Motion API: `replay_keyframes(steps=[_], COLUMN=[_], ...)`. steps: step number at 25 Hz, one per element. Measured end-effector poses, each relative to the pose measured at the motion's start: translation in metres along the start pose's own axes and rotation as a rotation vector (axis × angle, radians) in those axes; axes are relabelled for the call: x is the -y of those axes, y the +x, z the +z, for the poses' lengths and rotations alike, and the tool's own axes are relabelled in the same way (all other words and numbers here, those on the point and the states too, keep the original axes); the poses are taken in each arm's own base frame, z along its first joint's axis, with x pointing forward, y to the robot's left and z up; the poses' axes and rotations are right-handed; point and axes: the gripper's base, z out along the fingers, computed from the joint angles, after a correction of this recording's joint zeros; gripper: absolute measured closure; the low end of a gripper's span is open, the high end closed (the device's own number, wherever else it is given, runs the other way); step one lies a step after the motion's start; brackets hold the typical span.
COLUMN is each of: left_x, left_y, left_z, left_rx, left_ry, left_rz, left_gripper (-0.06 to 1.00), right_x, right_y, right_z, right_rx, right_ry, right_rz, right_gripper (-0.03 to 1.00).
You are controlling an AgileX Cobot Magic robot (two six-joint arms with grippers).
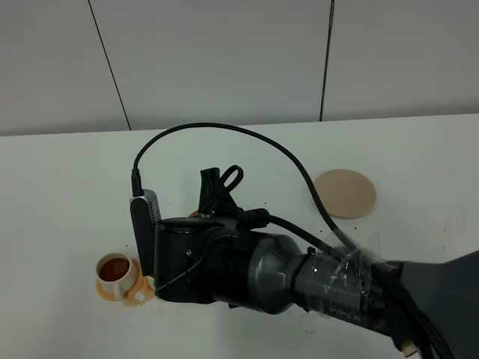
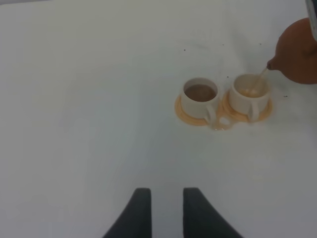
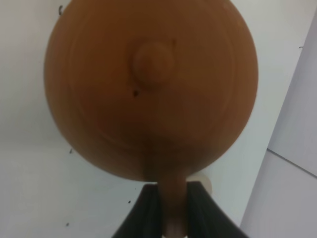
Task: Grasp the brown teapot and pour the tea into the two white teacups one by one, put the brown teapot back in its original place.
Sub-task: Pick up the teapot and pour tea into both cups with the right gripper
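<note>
Over 2nd teacup point(image 2: 249, 96), right gripper point(image 3: 173, 199) holds brown teapot point(image 3: 148, 89) tilted.

White tabletop point(image 1: 67, 187), pale panelled wall point(image 1: 224, 60) behind.

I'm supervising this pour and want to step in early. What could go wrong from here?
1. The thin stream from the brown teapot passes close over the rim of the teacup being filled; a slight drift could send tea onto its orange saucer.
2. The full teacup stands close beside it, so a bump might slop tea out.
3. The right pincer clamps only the thin handle, so the pot might swing.
</note>
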Motion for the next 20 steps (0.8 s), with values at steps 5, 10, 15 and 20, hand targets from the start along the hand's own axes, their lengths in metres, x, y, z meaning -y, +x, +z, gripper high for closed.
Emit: replay_keyframes(steps=[5,10,15,20], left_x=[0.0000,0.0000,0.0000,0.0000], left_y=[0.0000,0.0000,0.0000,0.0000], left_z=[0.0000,0.0000,0.0000,0.0000], left_rx=[0.000,0.000,0.000,0.000], left_ry=[0.000,0.000,0.000,0.000], left_rz=[0.000,0.001,0.002,0.001], left_gripper=[0.71,0.71,0.71,0.71], right_x=[0.0000,0.0003,0.0014,0.0027], right_y=[-0.0001,0.0000,0.0002,0.0004], right_z=[-0.0002,-0.0002,-0.0003,-0.0003], right_rx=[-0.001,-0.002,-0.005,-0.007], right_ry=[0.002,0.006,0.017,0.032], right_rz=[-0.007,-0.012,-0.021,-0.032], right_gripper=[0.87,0.87,0.87,0.87])
